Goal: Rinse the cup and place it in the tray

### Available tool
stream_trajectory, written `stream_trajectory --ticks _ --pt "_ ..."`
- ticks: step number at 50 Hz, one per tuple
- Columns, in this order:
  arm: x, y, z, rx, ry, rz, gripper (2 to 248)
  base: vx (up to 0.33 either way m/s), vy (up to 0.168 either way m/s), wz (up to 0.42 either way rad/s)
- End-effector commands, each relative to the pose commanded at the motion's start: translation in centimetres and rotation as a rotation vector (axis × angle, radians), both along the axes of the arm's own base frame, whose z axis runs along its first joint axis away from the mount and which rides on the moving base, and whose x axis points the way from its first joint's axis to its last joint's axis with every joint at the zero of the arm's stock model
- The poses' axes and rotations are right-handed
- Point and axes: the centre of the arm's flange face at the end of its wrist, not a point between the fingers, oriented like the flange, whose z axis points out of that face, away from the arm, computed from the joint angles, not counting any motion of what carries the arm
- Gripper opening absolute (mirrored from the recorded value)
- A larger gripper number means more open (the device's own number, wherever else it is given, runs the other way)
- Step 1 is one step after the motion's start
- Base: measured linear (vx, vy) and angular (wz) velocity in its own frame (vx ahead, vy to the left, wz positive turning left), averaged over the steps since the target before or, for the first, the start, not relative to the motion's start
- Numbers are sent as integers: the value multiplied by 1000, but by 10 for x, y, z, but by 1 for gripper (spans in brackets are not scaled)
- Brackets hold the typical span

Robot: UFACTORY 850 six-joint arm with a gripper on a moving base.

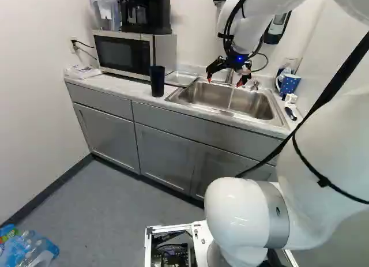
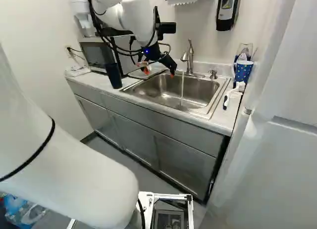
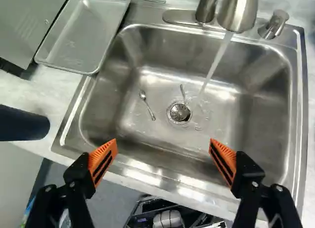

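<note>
My gripper [image 1: 229, 70] is over the sink's left part in the left base view. In the wrist view the gripper [image 3: 163, 158] is wide open, nothing between its orange pads, above the sink's front edge. A dark cup [image 1: 157, 81] stands upright on the counter left of the sink; the wrist view shows the cup [image 3: 22, 123] outside the fingers, to one side. The metal tray [image 3: 84, 31] lies beside the sink, close to the microwave, with nothing in it. Water runs from the faucet [image 3: 238, 11] into the sink [image 3: 172, 55], clear of the gripper.
Two spoons [image 3: 146, 104] lie in the sink near the drain. The microwave [image 1: 134, 52] stands behind the cup. At the sink's far side are a blue patterned mug [image 2: 243, 70] and a brush [image 2: 232, 93]. The soap dispenser [image 2: 227, 11] hangs on the wall.
</note>
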Motion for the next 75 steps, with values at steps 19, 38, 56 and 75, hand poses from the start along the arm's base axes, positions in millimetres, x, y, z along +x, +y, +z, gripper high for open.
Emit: stream_trajectory --ticks 19,38,56,75 --pt "2 32 0 0 -1 74 247 0 0 0" --pt "4 63 0 0 -1 148 247 0 0 0" --pt "4 93 0 0 -1 218 247 0 0 0" --pt "4 124 0 0 -1 292 247 0 0 0"
